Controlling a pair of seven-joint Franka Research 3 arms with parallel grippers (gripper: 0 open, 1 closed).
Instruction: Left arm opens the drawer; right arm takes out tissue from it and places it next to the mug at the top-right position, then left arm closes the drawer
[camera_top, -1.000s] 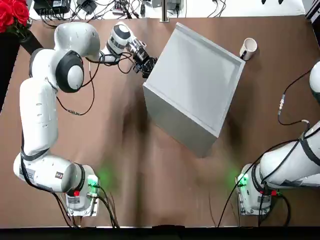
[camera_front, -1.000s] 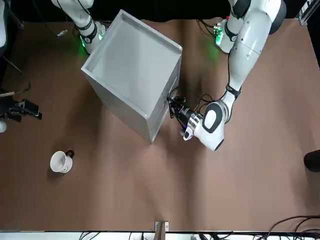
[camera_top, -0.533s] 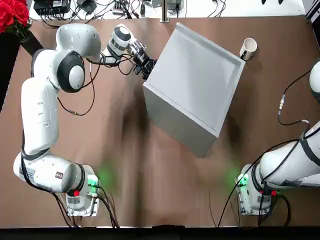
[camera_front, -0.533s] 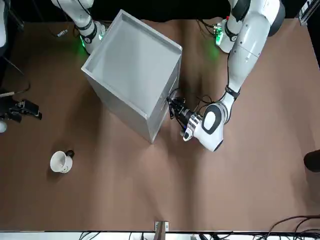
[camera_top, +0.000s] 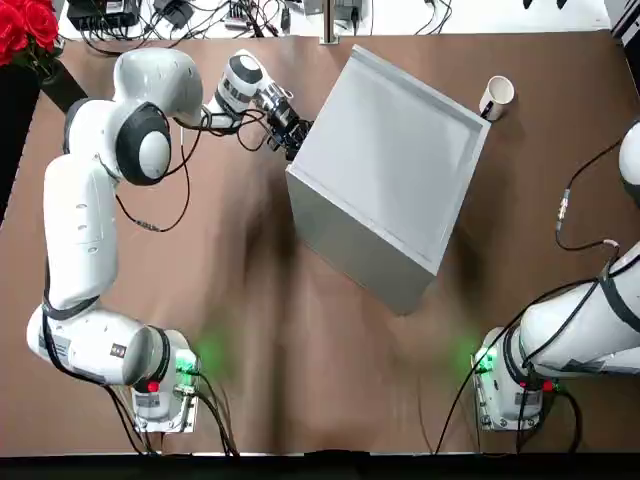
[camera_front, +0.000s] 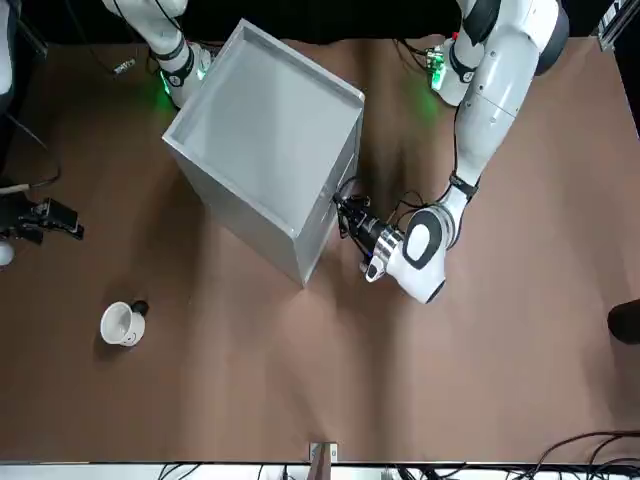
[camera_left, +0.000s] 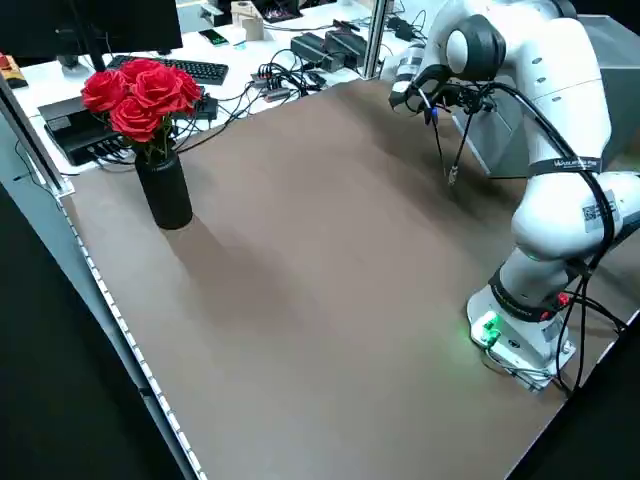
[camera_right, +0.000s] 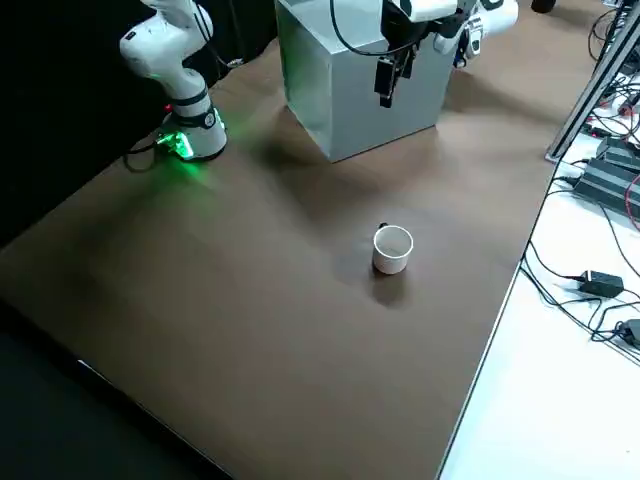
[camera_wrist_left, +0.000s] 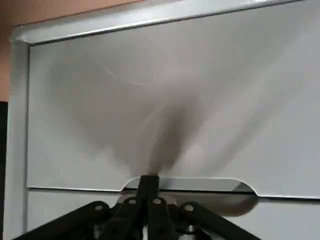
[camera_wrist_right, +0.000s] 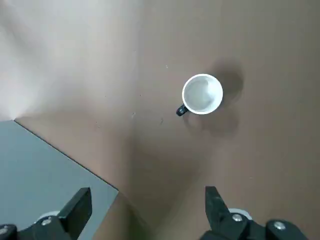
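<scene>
The large grey cabinet (camera_top: 390, 170) stands turned on the table, and its drawer front (camera_wrist_left: 165, 110) is flush with it. My left gripper (camera_top: 293, 135) is at the cabinet's left face. In the left wrist view the left gripper (camera_wrist_left: 148, 186) is shut, with its fingertips pressed together at the handle notch in the seam. My right gripper (camera_wrist_right: 145, 205) hangs open above the table at the left edge in the front view (camera_front: 50, 215). The white mug (camera_top: 496, 96) stands past the cabinet's far right corner, below the right gripper (camera_wrist_right: 202, 94). The tissue is hidden.
A black vase of red roses (camera_left: 150, 100) stands at the table's far left corner (camera_top: 25, 30). Cables and electronics line the back edge (camera_top: 240, 15). A loose cable (camera_top: 565, 210) lies on the table near the right arm.
The left gripper has edged slightly closer into the cabinet's face. The drawer, the mug and the right arm have not moved.
</scene>
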